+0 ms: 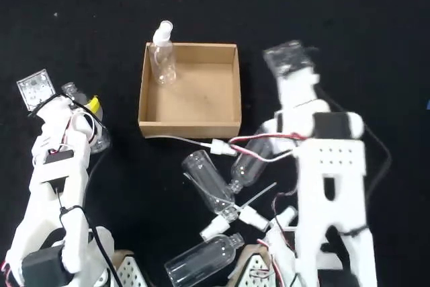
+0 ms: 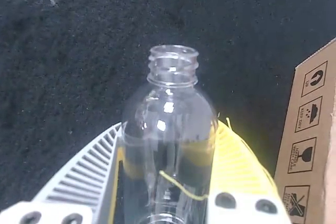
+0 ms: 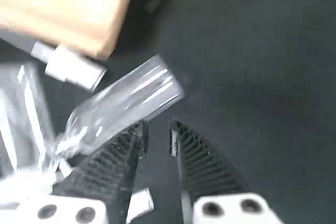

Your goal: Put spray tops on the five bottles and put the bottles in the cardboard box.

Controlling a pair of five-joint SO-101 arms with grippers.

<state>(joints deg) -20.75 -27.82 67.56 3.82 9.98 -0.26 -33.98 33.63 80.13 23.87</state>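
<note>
My left gripper (image 2: 170, 129) is shut on a clear bottle (image 2: 170, 108) with an open neck and no spray top; it sits left of the cardboard box (image 1: 189, 128), where part of the bottle (image 1: 101, 138) shows beside the arm. One bottle with a spray top (image 1: 163, 58) stands in the box's back left corner. Three topless bottles lie in front of the box (image 1: 208, 178), (image 1: 250, 162), (image 1: 205, 259). My right gripper (image 3: 156, 129) is narrowly open and holds nothing, just beside a lying bottle (image 3: 126, 100) near the box corner (image 3: 79, 9).
Loose spray tops with thin tubes lie among the bottles: one by the box front (image 1: 222, 146), others lower (image 1: 218, 225), (image 1: 252, 216), (image 1: 285, 216). The right arm's red and white cables (image 1: 269, 142) hang over the bottles. Black cloth covers the table.
</note>
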